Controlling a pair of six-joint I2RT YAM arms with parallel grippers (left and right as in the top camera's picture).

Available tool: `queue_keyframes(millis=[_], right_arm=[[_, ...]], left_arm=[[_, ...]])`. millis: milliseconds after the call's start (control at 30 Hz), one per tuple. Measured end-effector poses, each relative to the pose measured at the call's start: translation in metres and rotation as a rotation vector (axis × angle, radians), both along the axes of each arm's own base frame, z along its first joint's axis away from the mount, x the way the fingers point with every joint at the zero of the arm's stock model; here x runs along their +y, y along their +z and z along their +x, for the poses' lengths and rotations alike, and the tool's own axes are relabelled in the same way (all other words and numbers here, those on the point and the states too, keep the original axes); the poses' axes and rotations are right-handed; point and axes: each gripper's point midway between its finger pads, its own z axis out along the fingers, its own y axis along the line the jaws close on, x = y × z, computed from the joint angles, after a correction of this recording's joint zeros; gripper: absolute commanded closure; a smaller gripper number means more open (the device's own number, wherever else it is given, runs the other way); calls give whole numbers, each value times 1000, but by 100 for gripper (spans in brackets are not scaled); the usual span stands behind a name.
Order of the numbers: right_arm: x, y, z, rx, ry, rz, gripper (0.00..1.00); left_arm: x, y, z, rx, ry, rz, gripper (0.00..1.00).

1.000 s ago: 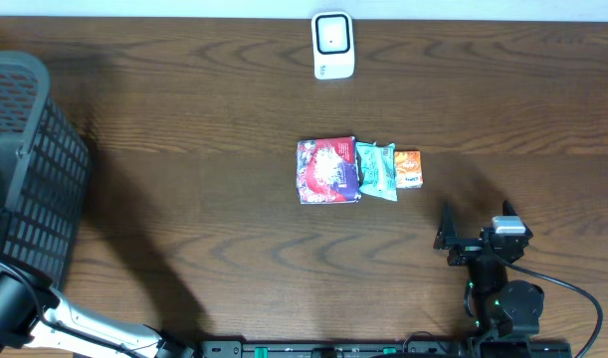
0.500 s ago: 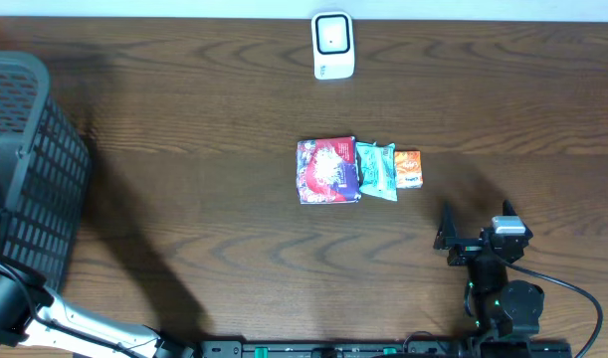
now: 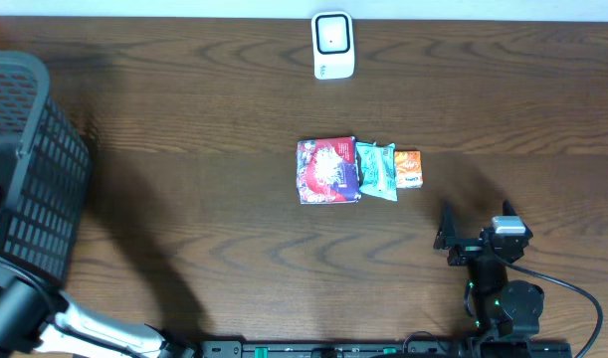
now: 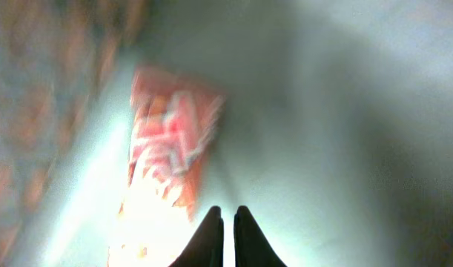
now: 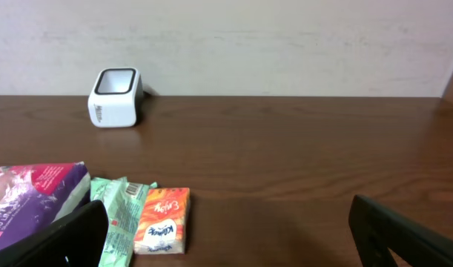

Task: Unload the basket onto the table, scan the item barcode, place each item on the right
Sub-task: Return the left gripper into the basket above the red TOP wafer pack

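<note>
overhead: soft, even light for us, table [image 3: 204, 109] grain sharp edge to edge
shadows: we see a broad dark patch from the basket [image 3: 35, 169] along the table's left edge, a fainter one toward the right edge
left wrist: total smear, we barely make out a red packet [image 4: 170, 141], glare blown white at the bottom
right wrist: bright and crisp, pale wall [image 5: 285, 44] evenly lit, scanner [image 5: 115, 89] throwing a tiny shadow

The dark brown wooden bench [image 3: 184, 149] carries a white box-shaped barcode scanner [image 3: 332, 45] near its far edge. At mid-bench, a purple and red foil snack bag [image 3: 327, 170], a green plastic packet [image 3: 375, 170] and a small orange tissue pack [image 3: 408, 169] lie in a touching row. A grey mesh plastic basket [image 3: 35, 169] stands at the left end.
</note>
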Motion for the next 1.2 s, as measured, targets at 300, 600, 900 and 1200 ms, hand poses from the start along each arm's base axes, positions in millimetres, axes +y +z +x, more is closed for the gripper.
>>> queue_keyframes(millis=[300, 600, 900, 1200], right_arm=[[0, 0, 0, 0, 0, 0, 1], [0, 0, 0, 0, 0, 0, 1], [0, 0, 0, 0, 0, 0, 1], [0, 0, 0, 0, 0, 0, 1]], left_arm=[[-49, 259, 66, -833, -127, 48, 93], [-51, 202, 36, -593, 159, -138, 18], [9, 70, -13, -77, 281, 68, 17], [21, -37, -38, 222, 217, 32, 17]])
